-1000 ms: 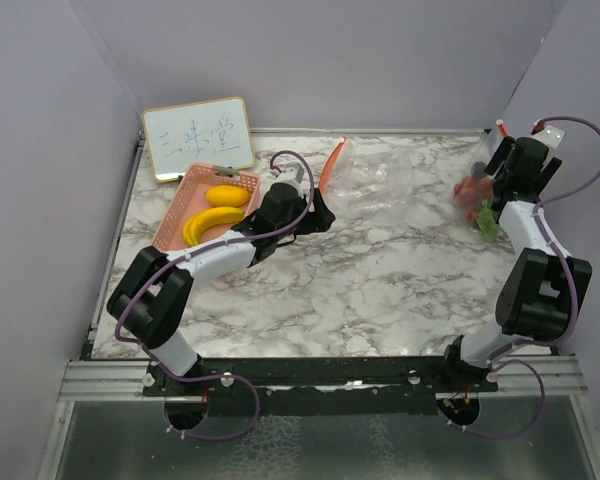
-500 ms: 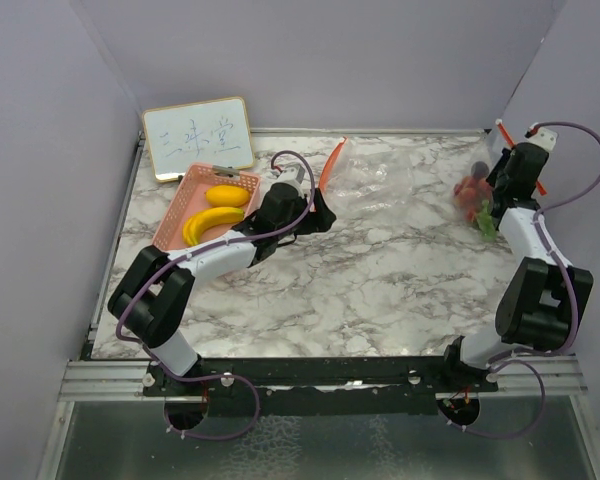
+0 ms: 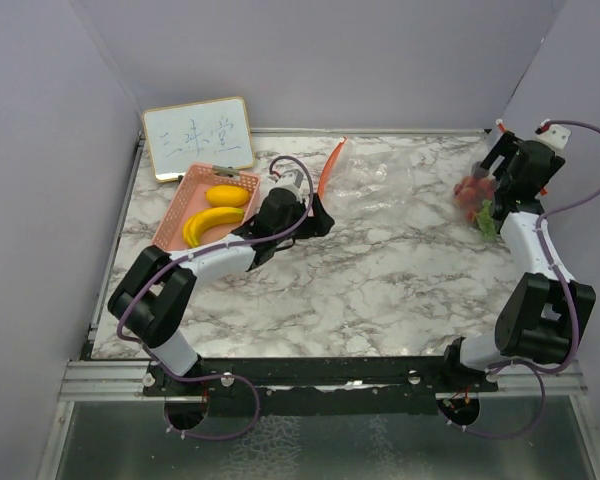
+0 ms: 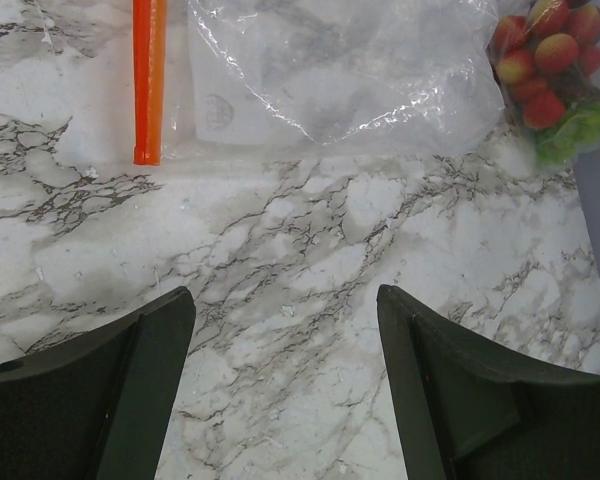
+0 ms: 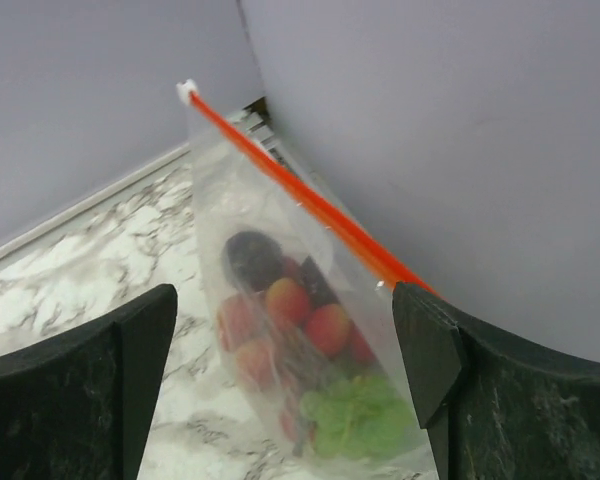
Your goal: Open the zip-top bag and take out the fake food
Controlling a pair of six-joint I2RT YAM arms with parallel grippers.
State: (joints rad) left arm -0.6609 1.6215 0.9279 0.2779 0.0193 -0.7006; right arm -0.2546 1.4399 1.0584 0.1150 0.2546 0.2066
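- Top external view: the left arm leans low across the marble table (image 3: 380, 290), elbow near the pink basket (image 3: 175, 215), with the left gripper (image 3: 318, 213) just short of an empty clear bag (image 3: 365, 172)
- The basket holds 2 bananas (image 3: 212, 222) and 1 lemon (image 3: 227, 195)
- Left wrist view: its jaws are spread over bare marble, holding nothing
- The right arm stretches up along the right wall, the right gripper (image 5: 283, 300) aimed at a zip-top bag (image 5: 235, 180) propped in the far right corner
- Right wrist view: its jaws are spread on either side of that bag, with no contact visible
- Red berries (image 5: 300, 305), a dark purple piece (image 5: 250, 255) and a green piece (image 5: 355, 420) sit inside it, below the orange zip strip (image 5: 310, 200)
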